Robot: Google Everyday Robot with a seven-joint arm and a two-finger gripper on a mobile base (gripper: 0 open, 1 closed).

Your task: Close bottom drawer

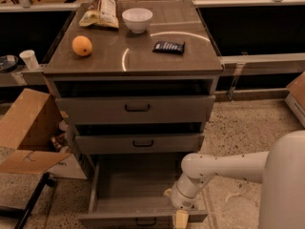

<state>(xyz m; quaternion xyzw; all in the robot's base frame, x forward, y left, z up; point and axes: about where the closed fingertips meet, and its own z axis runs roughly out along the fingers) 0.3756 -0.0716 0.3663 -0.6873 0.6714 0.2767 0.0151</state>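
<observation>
The bottom drawer [136,187] is the lowest of three grey-brown drawers and stands pulled far out, its plain grey inside bare. Its slim front panel [119,219] runs along the lower edge of the view, with a small black handle [146,222]. My gripper [181,217] hangs from the white arm [214,168] at the right end of that front panel, right at its top edge. The middle drawer [138,143] and top drawer [136,109] sit slightly out.
On the cabinet top [143,56] lie an orange [82,46], a white bowl [137,19], a snack bag [101,6] and a dark bar [168,46]. An open cardboard box [26,132] stands at the left. A black stand leg [28,204] lies on the floor.
</observation>
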